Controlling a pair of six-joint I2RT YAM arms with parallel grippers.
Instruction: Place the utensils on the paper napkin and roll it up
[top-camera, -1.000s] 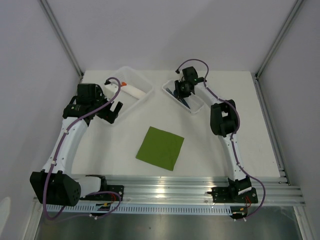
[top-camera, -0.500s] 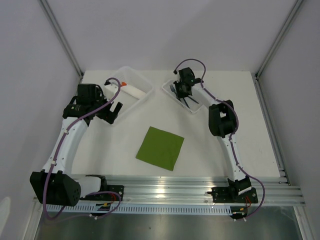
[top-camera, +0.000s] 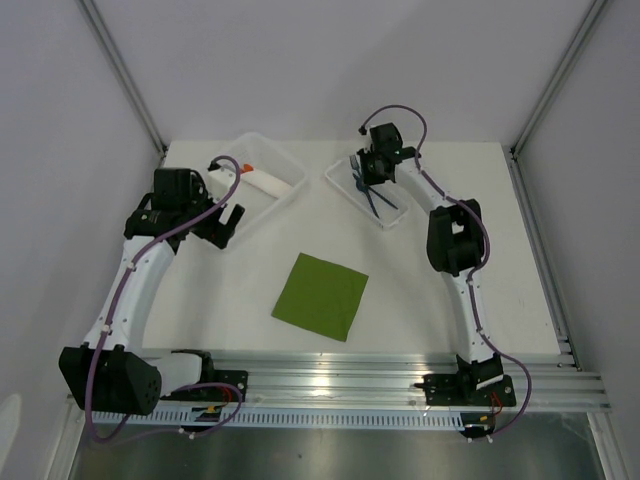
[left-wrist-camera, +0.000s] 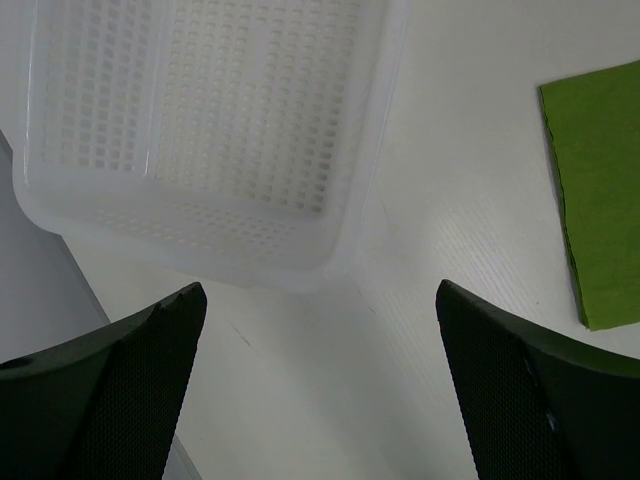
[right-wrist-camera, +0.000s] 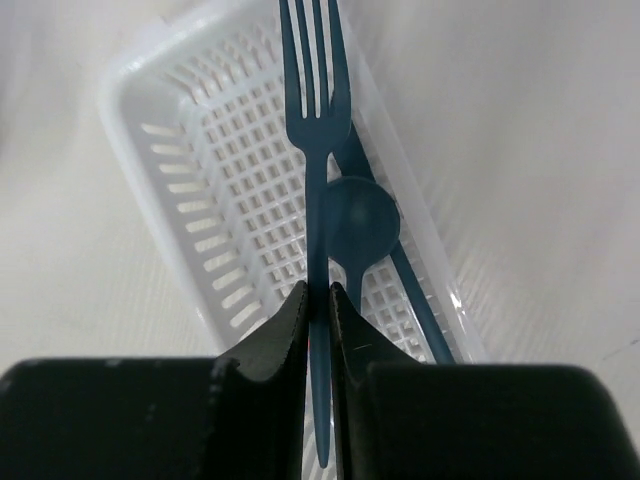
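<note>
My left tool (left-wrist-camera: 320, 295) hangs spread wide over a corner of a white perforated plastic basket (left-wrist-camera: 200, 245). The olive-green square paper napkin (left-wrist-camera: 600, 200) lies flat on the worktop (left-wrist-camera: 450, 150) to its right. My right tool (right-wrist-camera: 318, 295) pinches a dark blue plastic fork (right-wrist-camera: 315, 100) by its handle, above a dark blue plastic spoon (right-wrist-camera: 362, 215) in a narrow white lattice basket (right-wrist-camera: 180, 180).

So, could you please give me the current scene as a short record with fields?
right gripper: shut on the fork by its handle, over the small basket
spoon: lying in the small basket
left gripper: open, beside the large basket, holding nothing
napkin: flat on the table, no utensils on it
</note>
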